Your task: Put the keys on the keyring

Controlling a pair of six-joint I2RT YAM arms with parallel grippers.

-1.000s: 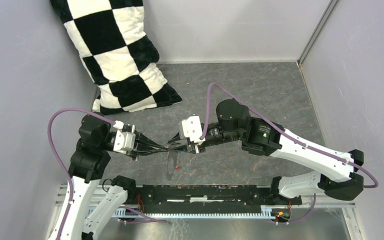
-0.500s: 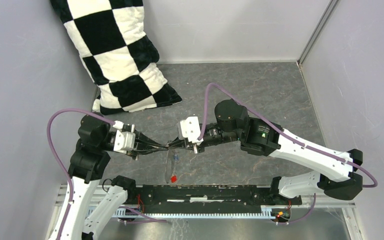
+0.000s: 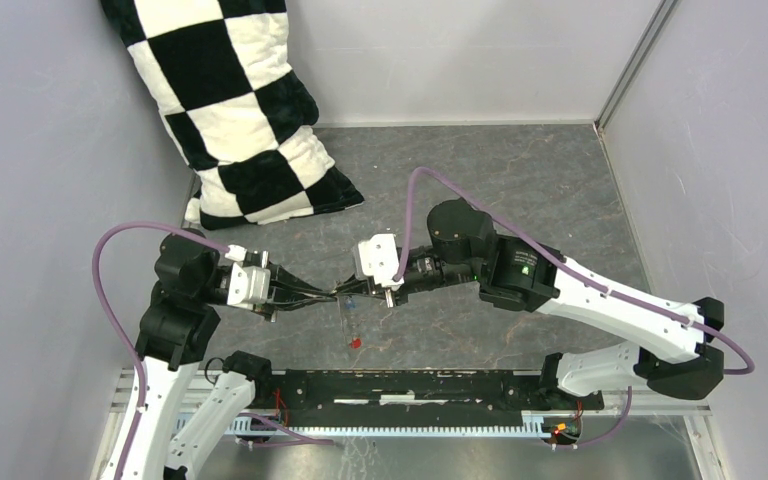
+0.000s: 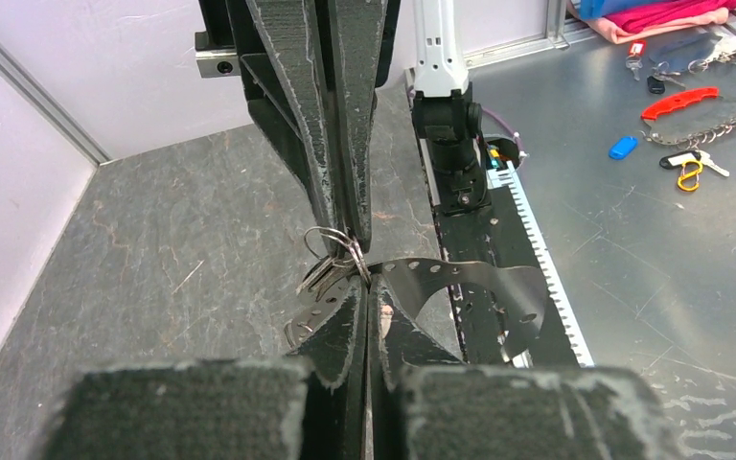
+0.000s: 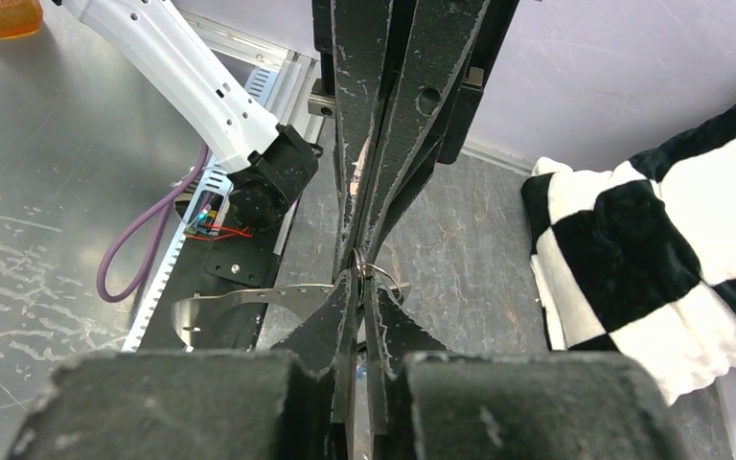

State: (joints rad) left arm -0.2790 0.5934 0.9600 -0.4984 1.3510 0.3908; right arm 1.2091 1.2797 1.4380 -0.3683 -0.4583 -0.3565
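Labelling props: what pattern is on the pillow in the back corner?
The pillow has black-and-white checks; top view shows it best.

**user1:** the pillow (image 3: 240,110) is a black-and-white checkerboard, and the table (image 3: 520,180) is grey with a marbled stone pattern.

**user2:** yep. The left arm (image 3: 160,390) and right arm (image 3: 610,300) are white with black joints, the cables (image 3: 409,215) are purple. One key tag (image 3: 355,342) is red, the other key tag (image 3: 348,300) blue.

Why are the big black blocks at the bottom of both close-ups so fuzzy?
Left wrist view: black pads of the left gripper sit nearest the lens, blurred; thin grey wire loops beyond are sharp. Right wrist view: right gripper likewise, black-and-white checked pillow crisp. Top view: evenly lit.
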